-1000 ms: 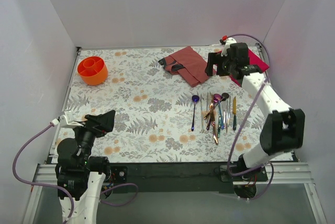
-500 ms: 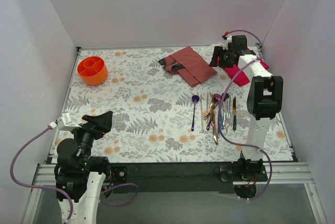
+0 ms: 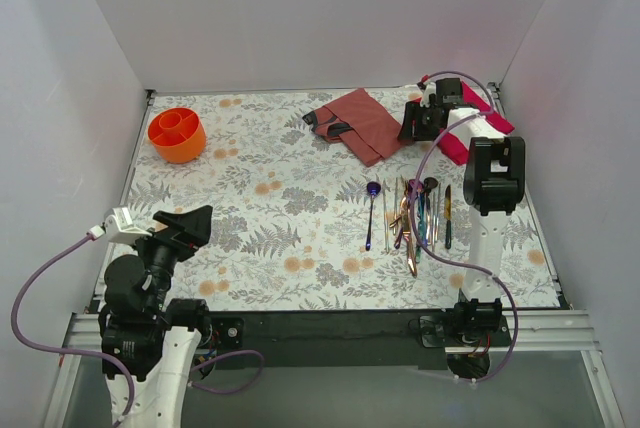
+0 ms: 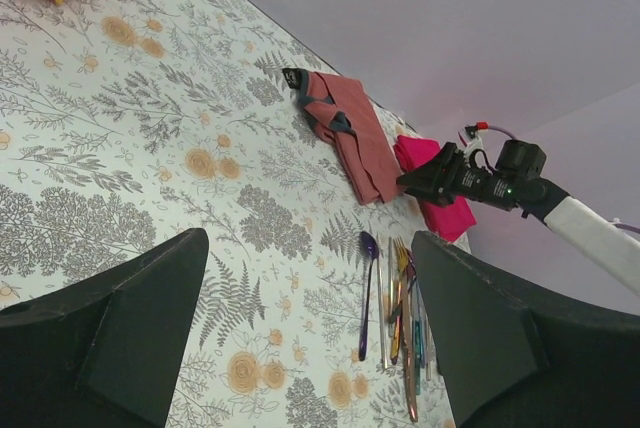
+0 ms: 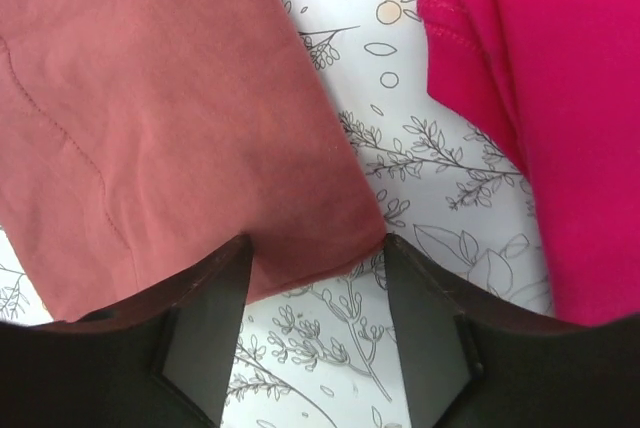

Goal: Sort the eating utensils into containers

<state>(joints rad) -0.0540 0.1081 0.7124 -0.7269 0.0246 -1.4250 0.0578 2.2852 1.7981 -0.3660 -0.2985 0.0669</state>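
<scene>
Your right gripper is spread wide and holds nothing, poised at the corner of the dusty-red cloth, just beside the pink cloth. If you close here you'll pinch fabric and drag it. The eating utensils lie bunched nearer the base, some overlapping, so a loose grab could lift two, and the orange container sits well apart.

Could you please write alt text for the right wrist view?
The right pincer hangs open over the corner of a dusty-red cloth. A pink cloth lies to the right, apart from it, with the floral table cover showing between them.
</scene>
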